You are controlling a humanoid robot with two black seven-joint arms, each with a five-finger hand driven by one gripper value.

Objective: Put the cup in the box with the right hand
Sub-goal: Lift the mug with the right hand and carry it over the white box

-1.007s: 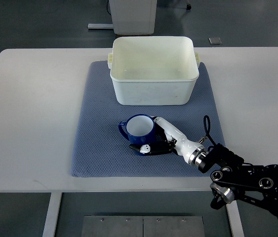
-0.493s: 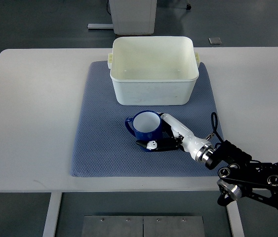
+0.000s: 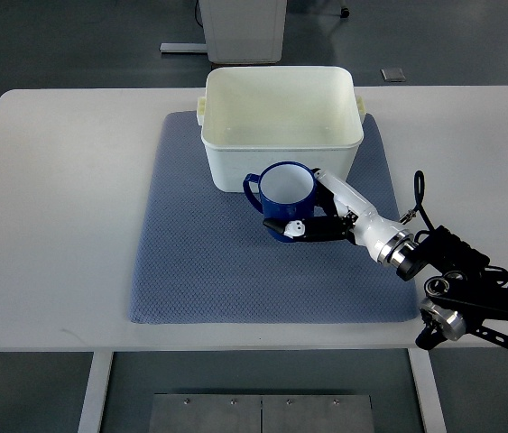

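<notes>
A dark blue cup (image 3: 285, 191) with a white inside is held upright in my right hand (image 3: 317, 219), whose white and black fingers wrap its right and lower side. Its handle points left. The cup hangs just in front of the near wall of the white box (image 3: 281, 126), overlapping that wall in the picture. The box stands open and looks empty at the back of the blue-grey mat (image 3: 199, 262). My right arm (image 3: 470, 293) comes in from the lower right corner. No left arm shows.
The mat lies on a white table (image 3: 55, 216). Beyond the table's far edge stands a white cabinet base (image 3: 244, 27) on a dark floor. A metal plate (image 3: 263, 413) shows below the near edge.
My right hand has lifted the cup off the mat and carried it up and to the right, from the mat's middle to just before the box's near wall.
</notes>
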